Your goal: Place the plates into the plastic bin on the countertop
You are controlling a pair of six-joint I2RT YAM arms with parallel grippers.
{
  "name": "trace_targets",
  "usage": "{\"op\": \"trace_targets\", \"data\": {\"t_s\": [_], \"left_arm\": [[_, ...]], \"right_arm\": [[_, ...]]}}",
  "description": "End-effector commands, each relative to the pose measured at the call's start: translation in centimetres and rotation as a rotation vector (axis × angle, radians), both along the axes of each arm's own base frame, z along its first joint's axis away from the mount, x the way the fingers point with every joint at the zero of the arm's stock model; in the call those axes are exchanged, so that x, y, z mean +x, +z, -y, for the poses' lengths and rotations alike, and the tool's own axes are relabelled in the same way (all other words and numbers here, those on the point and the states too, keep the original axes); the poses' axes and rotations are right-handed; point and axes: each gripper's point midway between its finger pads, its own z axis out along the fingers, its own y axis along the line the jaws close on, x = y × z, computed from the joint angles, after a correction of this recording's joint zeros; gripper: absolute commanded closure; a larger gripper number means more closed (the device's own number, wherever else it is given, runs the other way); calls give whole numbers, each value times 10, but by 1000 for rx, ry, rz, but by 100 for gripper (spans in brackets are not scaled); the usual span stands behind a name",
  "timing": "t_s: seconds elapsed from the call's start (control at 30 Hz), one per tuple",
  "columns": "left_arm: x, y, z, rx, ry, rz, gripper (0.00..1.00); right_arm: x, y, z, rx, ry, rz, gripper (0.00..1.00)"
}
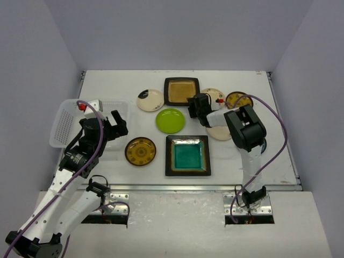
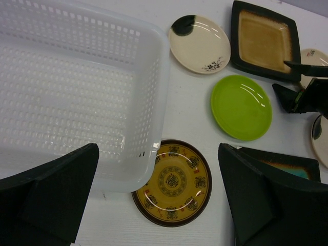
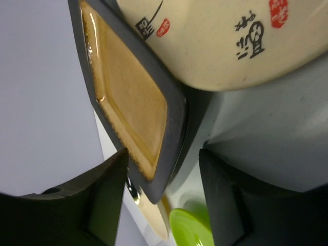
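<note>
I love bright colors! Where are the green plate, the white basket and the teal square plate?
lime-green plate (image 1: 170, 120): top external view, its middle.
white plastic bin (image 2: 66, 102): left wrist view, its bare floor.
teal square plate (image 1: 187, 156): top external view, its glazed centre.

Cream plate (image 3: 220, 46): blk calligraphy chars + red seal stamps, illegible.

L gripper (image 1: 119, 123) was held over the right part of the plastic bin (image 1: 63, 122); R gripper (image 1: 191, 107) was set at the amber sq. plate (image 1: 181, 91), right edge; lime-green plate (image 1: 170, 120) was seen btwn it and teal sq. plate (image 1: 187, 155); brown-yellow plate (image 1: 140, 151) was laid just left of teal.
</note>
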Motion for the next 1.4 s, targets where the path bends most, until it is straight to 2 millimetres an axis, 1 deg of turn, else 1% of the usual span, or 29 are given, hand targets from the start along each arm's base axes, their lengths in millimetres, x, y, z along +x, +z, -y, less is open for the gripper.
{"op": "trace_targets", "data": {"t_s": [0.0, 0.03, 0.1, 0.2, 0.3, 0.4, 0.43, 0.53, 0.73, 0.77, 0.9, 0.93, 1.0, 1.03, 1.1, 1.13, 1.17, 1.23, 1.3, 1.33, 1.37], "left_arm": [[6, 12, 1, -11, -7, 52, 0], [6, 12, 1, -12, -8, 52, 0], [7, 12, 2, -12, -13, 53, 0], [7, 12, 3, -12, -16, 51, 0], [6, 12, 4, -15, -22, 54, 0], [6, 14, 4, -18, -24, 60, 0], [6, 13, 4, -18, -25, 59, 0], [6, 13, 5, -18, -31, 57, 0], [5, 13, 4, -18, -28, 60, 0], [5, 14, 4, -18, -27, 61, 0], [5, 15, 3, -17, -18, 64, 0], [5, 15, 1, -15, -12, 65, 0], [5, 17, 0, -16, -4, 67, 0], [5, 16, 0, -16, -1, 66, 0], [6, 18, 0, -19, 1, 65, 0], [6, 18, 0, -24, 3, 66, 0], [6, 19, 0, -29, 5, 68, 0], [6, 25, 2, -48, 6, 74, 0], [6, 36, 8, -88, -13, 92, 0], [6, 39, 9, -100, -13, 98, 0], [6, 45, 17, -138, -39, 112, 0]], "right_arm": [[-5, -42, 18, -16, -130, -107, 49], [-5, -44, 19, -15, -140, -111, 54], [-4, -46, 19, -14, -152, -119, 59], [1, -49, 18, -3, -166, -111, 61], [9, -44, 15, 7, -161, -94, 69], [12, -32, 10, 29, -156, -61, 94], [10, -30, 10, 37, -155, -55, 99], [13, -11, 9, 64, -164, -15, 100], [25, 42, 4, 113, -150, 93, 100], [28, 56, 4, 116, -145, 119, 100], [35, 94, 4, 125, -120, 197, 100], [35, 105, 6, 119, -103, 228, 100], [37, 139, 7, 141, -74, 313, 100], [35, 145, 7, 130, -44, 331, 100], [31, 180, 8, 128, 3, 427, 100], [29, 181, 8, 115, 27, 441, 100], [25, 192, 12, 94, 49, 466, 100], [13, 217, 14, 76, 145, 514, 100], [-2, 225, 11, 68, 270, 500, 100], [-6, 228, 18, 45, 277, 497, 100], [-16, 236, 23, 23, 331, 508, 100]]}}
